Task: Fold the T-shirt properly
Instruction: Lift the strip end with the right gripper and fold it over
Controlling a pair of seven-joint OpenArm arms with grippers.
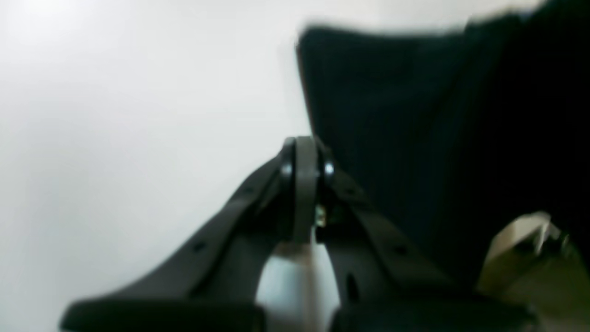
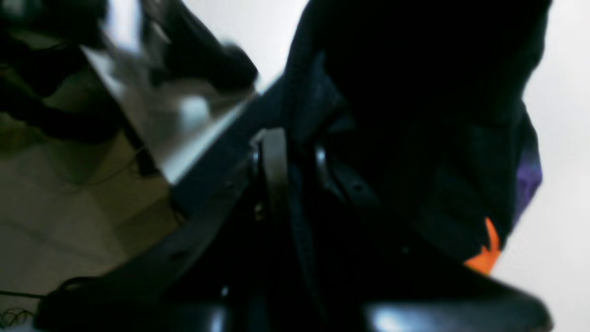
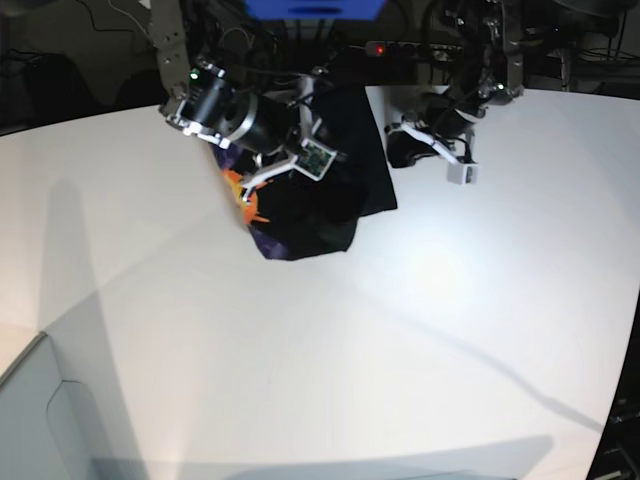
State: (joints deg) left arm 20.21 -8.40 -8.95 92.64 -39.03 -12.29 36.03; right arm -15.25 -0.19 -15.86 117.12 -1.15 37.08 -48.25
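Gripping bunched T-shirt (image 3: 320,200) at far table (image 3: 300,360) edge: right gripper (image 2: 295,152). Left gripper (image 1: 305,166) clenched, holding nothing, beside cloth.

Right claw (image 2: 288,152) clamped on black T-shirt (image 2: 415,115)

High base view down over the white table (image 3: 420,330); two blurred, close wrist views along each pincer.

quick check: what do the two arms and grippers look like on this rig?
Both grippers, left and right, have long matte black fingers with small holes and dark pads at the tips. In the base view the arms have silver-and-black barrel segments, white wrist brackets, a green circuit board on the right one, and dark cables behind.
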